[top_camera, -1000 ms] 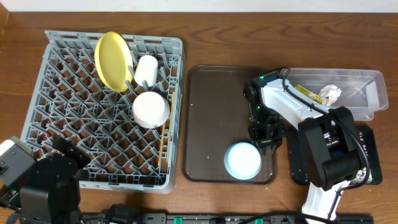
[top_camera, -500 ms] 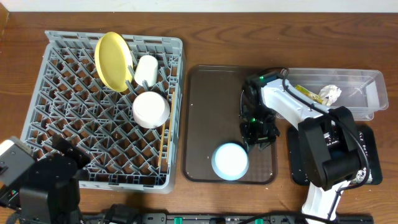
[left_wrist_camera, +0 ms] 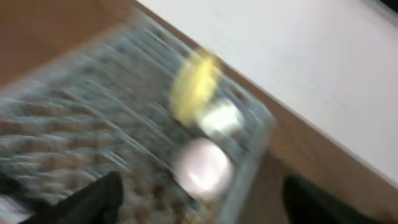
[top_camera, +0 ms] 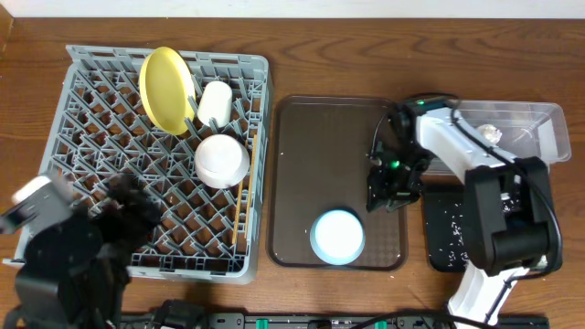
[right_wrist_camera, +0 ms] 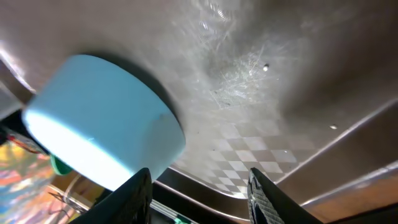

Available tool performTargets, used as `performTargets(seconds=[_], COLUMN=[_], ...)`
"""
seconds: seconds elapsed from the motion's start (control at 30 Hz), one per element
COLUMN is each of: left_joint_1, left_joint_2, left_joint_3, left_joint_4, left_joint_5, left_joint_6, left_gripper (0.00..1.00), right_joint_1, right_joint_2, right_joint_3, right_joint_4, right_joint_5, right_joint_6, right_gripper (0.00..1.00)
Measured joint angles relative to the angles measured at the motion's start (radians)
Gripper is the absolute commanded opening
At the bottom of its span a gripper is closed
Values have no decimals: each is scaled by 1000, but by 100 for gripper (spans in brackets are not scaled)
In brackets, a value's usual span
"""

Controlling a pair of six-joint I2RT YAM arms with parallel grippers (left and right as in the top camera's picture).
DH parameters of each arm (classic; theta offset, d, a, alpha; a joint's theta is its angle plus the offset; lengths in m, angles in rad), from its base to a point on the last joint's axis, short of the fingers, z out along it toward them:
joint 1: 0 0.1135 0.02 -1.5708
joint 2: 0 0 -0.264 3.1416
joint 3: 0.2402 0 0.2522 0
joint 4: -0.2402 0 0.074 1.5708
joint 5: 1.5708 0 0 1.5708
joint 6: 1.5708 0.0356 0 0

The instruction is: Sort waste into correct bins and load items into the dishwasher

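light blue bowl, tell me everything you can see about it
The light blue bowl is round, plain and smooth, glossy like plastic or glazed ceramic, and looks paler in the middle from above. It sits on the brown serving tray, near the tray edge closest to the robot. The right hand is open beside it and apart from it. In the right wrist view the bowl lies outside the fingers, not between them.

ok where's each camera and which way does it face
Overhead: above the table, looking straight down on grey dish rack, brown tray, left arm, right arm.
Left wrist: blurred, looking across the rack at the yellow plate; left fingers at bottom.
Right wrist: low over the tray, facing the light blue bowl; right fingers at bottom.
Shared: overhead and right wrist both show bowl and tray.
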Motion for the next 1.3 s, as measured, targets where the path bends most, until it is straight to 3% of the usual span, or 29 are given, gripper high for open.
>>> performTargets(seconds=[0.07, 0.17, 0.27, 0.33, 0.43, 0.5, 0.67, 1.03, 1.3], left_joint_1=[0, -1, -3, -17, -65, -116, -240, -448, -526], left_joint_2=[50, 180, 311, 397, 472, 494, 506, 549, 698], left_joint_3=[3, 5, 3, 2, -14, -42, -137, -470, -518], left_joint_4=[-26, -155, -286, -352, -383, -358, -234, 192, 303], left_joint_5=[153, 323, 389, 411, 433, 439, 453, 459, 432], left_joint_6=[-1, 24, 52, 79, 101, 108, 94, -76, -145], left_gripper=[72, 27, 10, 9, 9, 9, 9, 9, 9], right_joint_1=[-13, -27, -28, -28, -28, -27, -27, 3, 57], right_joint_2=[-14, -23, -23, -23, -23, -23, -23, -23, -23], right_joint_3=[0, 0, 0, 0, 0, -1, -36, -165, -183], right_joint_4=[0, 4, 17, 26, 43, 51, 96, 230, 241], right_joint_5=[-10, -18, -18, -18, -9, 1, 9, 7, -1], right_joint_6=[-5, -12, -19, -23, -26, -21, -7, 30, 56], right_gripper=[49, 48, 38, 31, 7, 1, 1, 1, 2])
